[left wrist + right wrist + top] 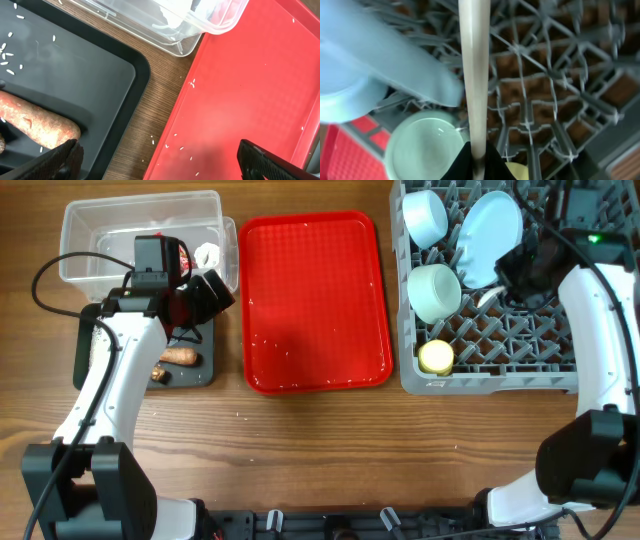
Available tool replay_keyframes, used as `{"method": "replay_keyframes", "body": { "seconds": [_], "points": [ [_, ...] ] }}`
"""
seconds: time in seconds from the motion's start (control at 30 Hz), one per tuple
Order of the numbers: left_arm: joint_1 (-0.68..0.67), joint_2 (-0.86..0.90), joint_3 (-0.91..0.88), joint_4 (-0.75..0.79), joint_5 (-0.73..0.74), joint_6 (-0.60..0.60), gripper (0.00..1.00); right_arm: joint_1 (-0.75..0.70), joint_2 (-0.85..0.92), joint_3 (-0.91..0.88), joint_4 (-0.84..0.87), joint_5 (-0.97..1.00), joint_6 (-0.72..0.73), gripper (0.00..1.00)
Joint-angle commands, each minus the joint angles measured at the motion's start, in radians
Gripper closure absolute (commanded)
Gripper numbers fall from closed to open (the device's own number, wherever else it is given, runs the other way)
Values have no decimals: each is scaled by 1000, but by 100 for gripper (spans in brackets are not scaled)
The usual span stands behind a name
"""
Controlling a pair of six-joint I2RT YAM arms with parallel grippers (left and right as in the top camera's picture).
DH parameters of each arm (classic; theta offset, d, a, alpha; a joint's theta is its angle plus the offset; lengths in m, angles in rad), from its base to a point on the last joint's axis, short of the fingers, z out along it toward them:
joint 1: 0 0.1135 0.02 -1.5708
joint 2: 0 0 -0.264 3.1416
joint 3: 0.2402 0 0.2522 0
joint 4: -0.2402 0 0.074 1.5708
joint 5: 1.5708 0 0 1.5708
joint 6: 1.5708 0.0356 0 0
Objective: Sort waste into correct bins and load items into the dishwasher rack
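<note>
Over the rack (500,370), the right gripper (477,161) stands clenched on the handle end of the spoon (474,75). The shaft runs out above the grid beside a bowl (420,145) and what looks like the plate (365,60), blurred at close range. Light, stiff, slick plastic, the spoon is best pinched at the handle, as here, and could swivel in a loose grip. Across the table, the left gripper (159,150) hangs released, empty, above the gap between black tray (90,75) and red tray (250,90). Only the right wrist view shows the pinch itself, which the arm hides from overhead. Only the left wrist view picks out rice (7,55) strewn near the carrot (35,120).
</note>
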Motion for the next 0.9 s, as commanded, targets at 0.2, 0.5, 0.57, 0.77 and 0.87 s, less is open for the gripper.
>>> {"method": "replay_keyframes", "body": {
  "seconds": [0.2, 0.5, 0.57, 0.77, 0.87],
  "points": [
    [6, -7, 11, 2, -10, 2, 0, 2, -11, -43, -3, 18, 100, 61],
    [6, -7, 11, 2, -10, 2, 0, 1, -139, -23, -3, -31, -195, 62],
    [6, -7, 11, 2, -10, 2, 0, 1, -215, -15, 4, -126, -404, 53],
    [6, -7, 11, 2, -10, 2, 0, 1, -449, -15, -47, -347, -669, 0],
    [6, -7, 11, 2, -10, 2, 0, 1, -534, -15, -48, -346, -668, 0]
  ]
}}
